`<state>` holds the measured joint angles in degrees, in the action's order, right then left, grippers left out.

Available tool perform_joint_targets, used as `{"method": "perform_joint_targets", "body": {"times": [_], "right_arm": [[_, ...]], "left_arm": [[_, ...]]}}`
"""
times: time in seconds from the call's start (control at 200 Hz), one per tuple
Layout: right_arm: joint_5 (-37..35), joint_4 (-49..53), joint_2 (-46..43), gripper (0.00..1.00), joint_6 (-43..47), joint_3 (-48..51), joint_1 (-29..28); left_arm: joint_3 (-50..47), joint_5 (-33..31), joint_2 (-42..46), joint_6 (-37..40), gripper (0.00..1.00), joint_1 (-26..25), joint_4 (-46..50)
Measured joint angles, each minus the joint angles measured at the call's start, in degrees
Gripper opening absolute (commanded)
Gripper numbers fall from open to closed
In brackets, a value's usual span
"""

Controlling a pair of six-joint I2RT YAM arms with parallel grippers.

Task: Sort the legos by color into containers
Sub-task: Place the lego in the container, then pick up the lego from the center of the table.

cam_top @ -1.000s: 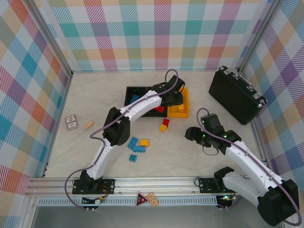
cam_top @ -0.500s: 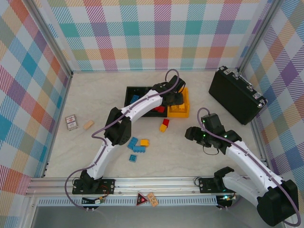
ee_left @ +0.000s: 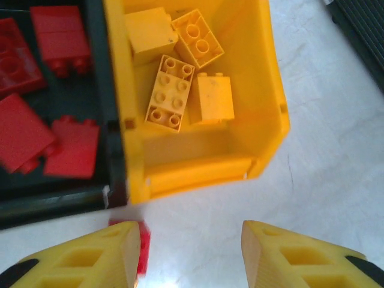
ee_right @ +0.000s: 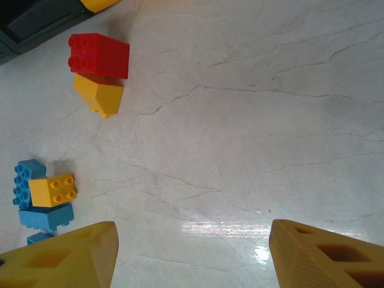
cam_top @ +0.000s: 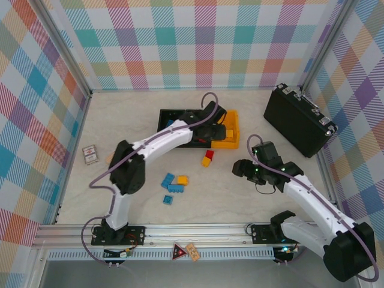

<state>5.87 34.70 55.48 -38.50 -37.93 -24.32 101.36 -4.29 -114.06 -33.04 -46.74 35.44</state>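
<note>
The left claw (ee_left: 192,258) hangs well above the table, close to the yellow bin (ee_left: 267,114). Its two yellow fingers (ee_left: 90,258) stand a good way apart. Only bare table (ee_left: 324,150) shows between them, so it holds nothing. A loose red brick (ee_left: 141,243) lies on the table below, partly hidden by the left finger. They do not touch.

Four yellow bricks (ee_left: 171,93) lie inside the yellow bin. A black bin (ee_left: 113,150) is joined to its left side, and red bricks (ee_left: 21,135) lie in that one. From above, another black bin (cam_top: 165,117) ends the row, with a blue brick (cam_top: 170,125) in it. The left arm (cam_top: 162,139) stretches across the black bins and hides part of them.

The right claw (ee_right: 192,258) hovers over open table, well apart from the bins. Its fingers are wide apart and it holds nothing too. Ahead of it the loose red brick touches a loose yellow brick (ee_right: 99,95). Off to one side, some blue bricks (ee_right: 24,183) huddle together with a small yellow brick (ee_right: 53,190) against them. One more blue brick (cam_top: 168,200) sits near that bunch. A big black case (cam_top: 297,120) lies far off on the right.
</note>
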Motion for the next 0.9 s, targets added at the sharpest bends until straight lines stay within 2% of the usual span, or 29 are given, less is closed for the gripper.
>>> {"method": "perform_joint_targets", "body": {"times": [0.12,0.265,0.52,0.73,0.9], "right_arm": [[0.37,-0.37,2.91,0.67,0.00,-1.70,-1.40],[0.13,-2.34,7.91,0.70,-0.13,-4.61,-5.68],[-1.88,-5.49,21.94,0.72,-2.19,-12.48,-12.33],[-2.27,-6.36,33.05,0.74,-5.25,-19.26,-12.90],[-2.47,-6.34,39.93,0.74,-7.28,-24.41,-13.18]], "left_arm": [[-11.96,0.66,10.16,-0.70,0.48,0.02,-3.78],[-24.98,2.34,19.67,-2.32,0.47,0.57,-6.03],[-46.82,2.14,36.65,-8.22,0.48,1.05,-7.15],[-57.02,-0.50,50.56,-13.46,0.49,1.09,-6.82],[-60.81,-2.27,55.95,-16.15,0.50,1.09,-6.19]]}}
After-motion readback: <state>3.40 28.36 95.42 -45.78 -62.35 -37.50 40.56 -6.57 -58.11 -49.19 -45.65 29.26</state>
